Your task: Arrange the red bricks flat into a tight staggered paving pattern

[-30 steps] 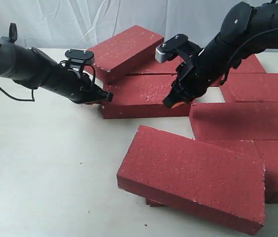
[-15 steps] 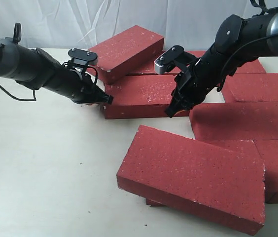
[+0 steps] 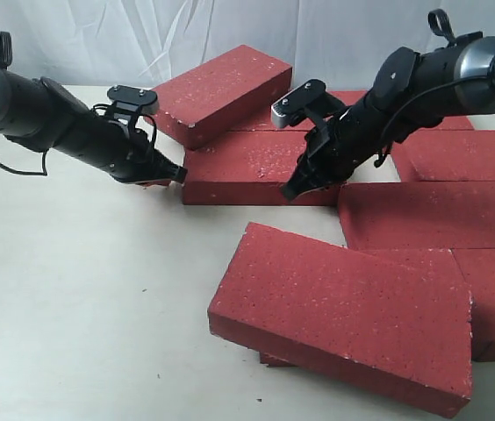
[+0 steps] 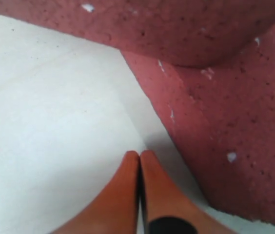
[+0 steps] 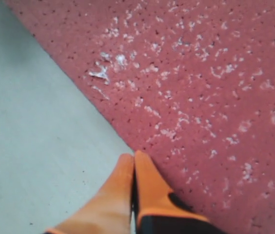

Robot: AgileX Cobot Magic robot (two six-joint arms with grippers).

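Item one: your left fingers (image 3: 177, 173), orange-tipped, pressed together with nothing between them (image 4: 130, 168), low over the counter (image 3: 81, 289) just beside the left end of the centre brick (image 3: 247, 167); you cannot tell from either view whether they touch it. Item two: your right fingers (image 3: 293, 191), also pressed together and holding nothing (image 5: 145, 170), tips set at the front edge of that same centre brick (image 5: 201, 87) near its right end, where it meets the counter (image 5: 35, 146). Item three: the centre brick itself, flat on the counter, long side facing you, its speckled surface filling much of the right wrist view (image 4: 235, 136). Item four: the back brick (image 3: 221, 88), tilted, its near corner overhanging the centre brick's rear left corner (image 4: 176, 29). Item five: the front brick (image 3: 344, 311), nearest the camera, lying tilted and askew, its right side propped on the flat bricks beside it, with a sliver of another brick showing beneath. Item six: the right bricks (image 3: 432, 215), several lying flat and close together in staggered rows at the right. Item seven: a white cloth (image 3: 142, 35) hanging behind the counter.
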